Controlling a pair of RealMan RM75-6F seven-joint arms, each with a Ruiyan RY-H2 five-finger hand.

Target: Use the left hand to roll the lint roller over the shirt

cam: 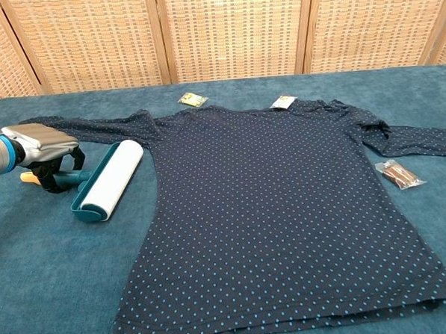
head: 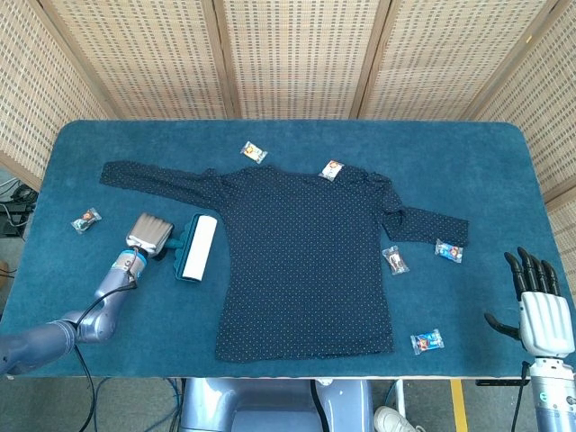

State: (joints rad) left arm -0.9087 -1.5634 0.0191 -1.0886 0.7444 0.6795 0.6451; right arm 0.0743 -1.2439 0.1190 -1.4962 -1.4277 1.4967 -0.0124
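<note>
Chest view has the left hand (cam: 46, 150) right over the lint roller's (cam: 106, 180) handle, fingers curled down around it, though I can't tell if the grip has actually closed. The roller lies on the table just off the dotted navy shirt's (cam: 277, 209) left edge, long axis roughly parallel to that side seam, handle poking toward the hand. So the shirt sits across the roller from the fingers. The right hand (head: 543, 310), far past the shirt's other side, is spread and holding nothing.
</note>
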